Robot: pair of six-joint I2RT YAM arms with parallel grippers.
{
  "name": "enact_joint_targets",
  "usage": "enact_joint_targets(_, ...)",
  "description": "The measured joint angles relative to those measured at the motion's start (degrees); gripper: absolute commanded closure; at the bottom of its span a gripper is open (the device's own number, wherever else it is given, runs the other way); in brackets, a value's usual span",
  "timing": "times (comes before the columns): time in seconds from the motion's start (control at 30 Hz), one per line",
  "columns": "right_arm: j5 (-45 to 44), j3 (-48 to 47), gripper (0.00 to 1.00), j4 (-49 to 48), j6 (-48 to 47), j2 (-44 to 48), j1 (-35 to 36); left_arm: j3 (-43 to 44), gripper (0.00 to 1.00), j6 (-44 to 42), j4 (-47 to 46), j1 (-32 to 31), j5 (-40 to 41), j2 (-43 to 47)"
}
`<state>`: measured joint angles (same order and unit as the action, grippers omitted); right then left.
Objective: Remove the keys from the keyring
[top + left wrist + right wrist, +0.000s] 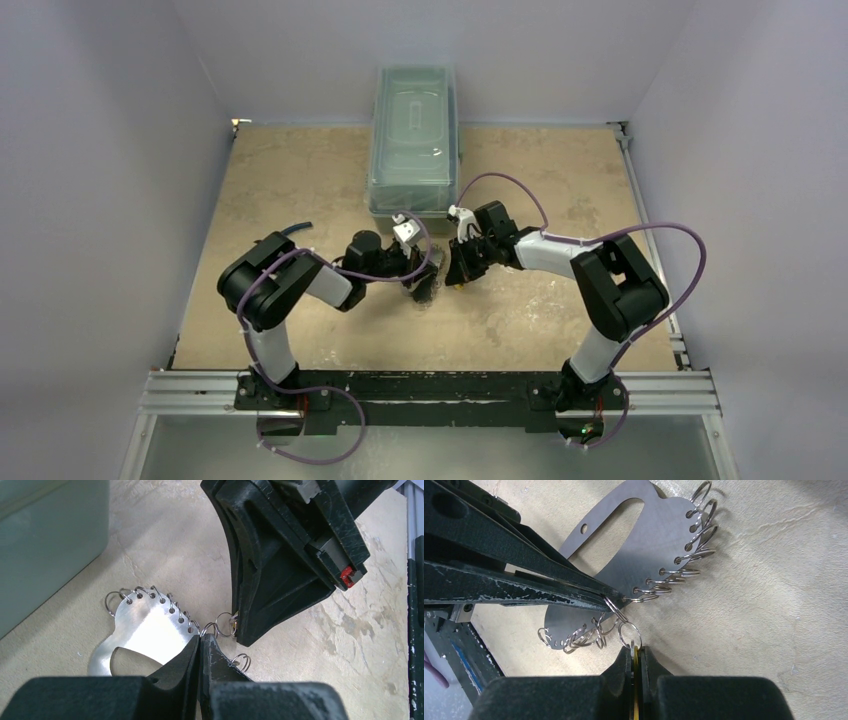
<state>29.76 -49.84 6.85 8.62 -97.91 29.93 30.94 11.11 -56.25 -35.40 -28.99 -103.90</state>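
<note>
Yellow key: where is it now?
Right wrist view: the yellow key is pinched edge-on between the right fingers, bottom centre, chained by small rings to the left fingers just above.

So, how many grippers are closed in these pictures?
2. The left gripper is shut on the metal plate's ringed edge; the right gripper is shut on a yellow key, close beside it.

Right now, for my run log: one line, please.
left hand: shut on split ring; right hand: shut on yellow key; yellow key: not freed
</note>
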Motion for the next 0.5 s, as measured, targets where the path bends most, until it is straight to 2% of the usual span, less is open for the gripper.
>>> enact_joint_targets(0.2,0.0,0.0,1.0,0.0,0.0,0.0,0.0,-0.5,1.0,0.7,-1.2,0.0,0.3,-0.5)
enact_joint_targets(0.27,0.0,0.0,1.0,0.0,-0.1,-0.1,0.0,-0.6,0.96,-0.1,-1.1,0.0,0.0,-0.5)
enact_joint_targets(0.5,0.0,0.0,1.0,0.6,-0.3,-0.5,0.0,-1.8,0.94,-7.5,0.3,0.2,-1.4,1.0)
